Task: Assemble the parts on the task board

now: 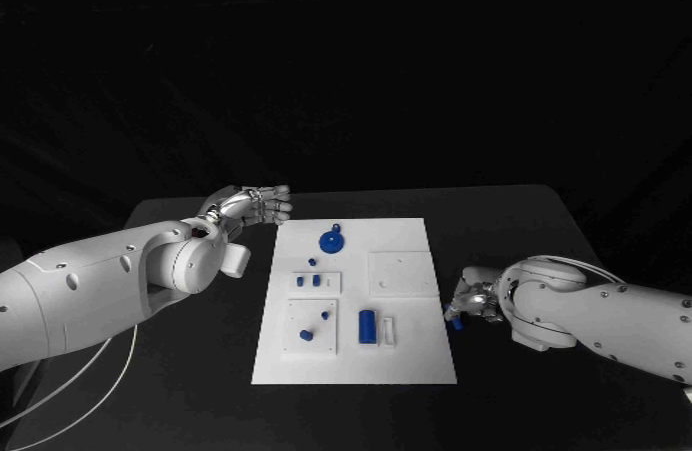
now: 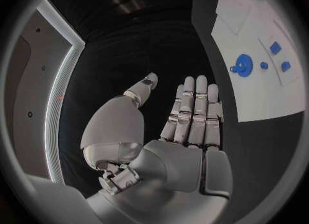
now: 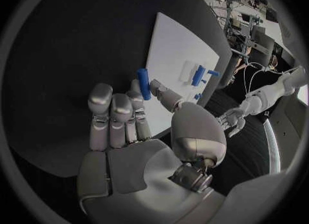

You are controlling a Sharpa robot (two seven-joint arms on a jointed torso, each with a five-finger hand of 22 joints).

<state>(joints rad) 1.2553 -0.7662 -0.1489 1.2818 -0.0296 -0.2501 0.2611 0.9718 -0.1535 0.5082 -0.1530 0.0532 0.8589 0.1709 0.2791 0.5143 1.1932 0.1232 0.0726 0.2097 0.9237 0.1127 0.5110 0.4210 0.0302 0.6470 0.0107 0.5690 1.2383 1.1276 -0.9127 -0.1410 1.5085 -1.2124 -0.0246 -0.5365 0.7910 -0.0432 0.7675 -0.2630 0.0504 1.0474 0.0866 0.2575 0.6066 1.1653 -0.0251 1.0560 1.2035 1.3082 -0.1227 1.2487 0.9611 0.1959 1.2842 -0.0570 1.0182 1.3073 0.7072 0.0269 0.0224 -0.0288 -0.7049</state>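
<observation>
Task board [image 1: 404, 366]: white plate mid-table w/ small blue parts, incl. a round keyed piece [image 1: 333, 240] nr its far edge & a cylinder [image 1: 368, 325] nr the near edge. I see left hand [image 1: 255, 206] off the board's far-left corner, fingers straight, apart, holding nothing. Right hand [image 1: 472, 306] just off the right edge, pinching a blue peg [image 3: 143, 83]. Bare table [image 1: 505, 216] beyond.

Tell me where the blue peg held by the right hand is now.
In the head view, the blue peg is pinched by the right hand just off the right edge of the task board.
</observation>
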